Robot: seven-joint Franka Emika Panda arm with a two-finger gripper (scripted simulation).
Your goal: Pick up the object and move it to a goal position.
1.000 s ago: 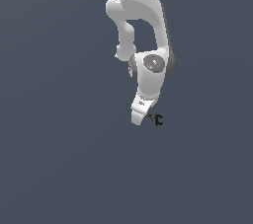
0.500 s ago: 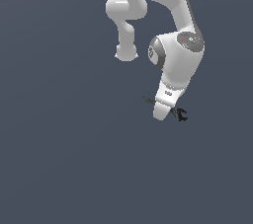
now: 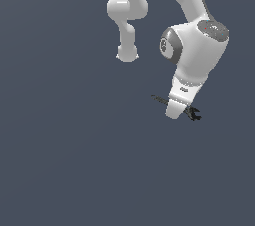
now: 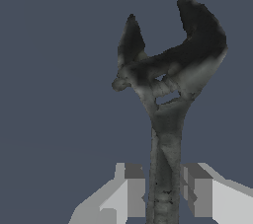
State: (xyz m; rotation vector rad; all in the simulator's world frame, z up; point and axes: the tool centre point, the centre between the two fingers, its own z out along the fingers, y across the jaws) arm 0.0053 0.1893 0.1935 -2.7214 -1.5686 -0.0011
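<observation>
Pincer (image 4: pixel 165 191) is clamped tight on the shaft of the thin dark grey-black forked wrench (image 4: pixel 168 94), probably so it carries without swinging.

Light: you get even, flat light on a uniform slate-grey backdrop in both views.
Shadows: soft shading only, on the white arm (image 3: pixel 196 56).
Glare: pale sheen on the wrench (image 4: pixel 168 94).
Sharpness: you'll find coarse, blotchy textures up close in the wrist view.
</observation>
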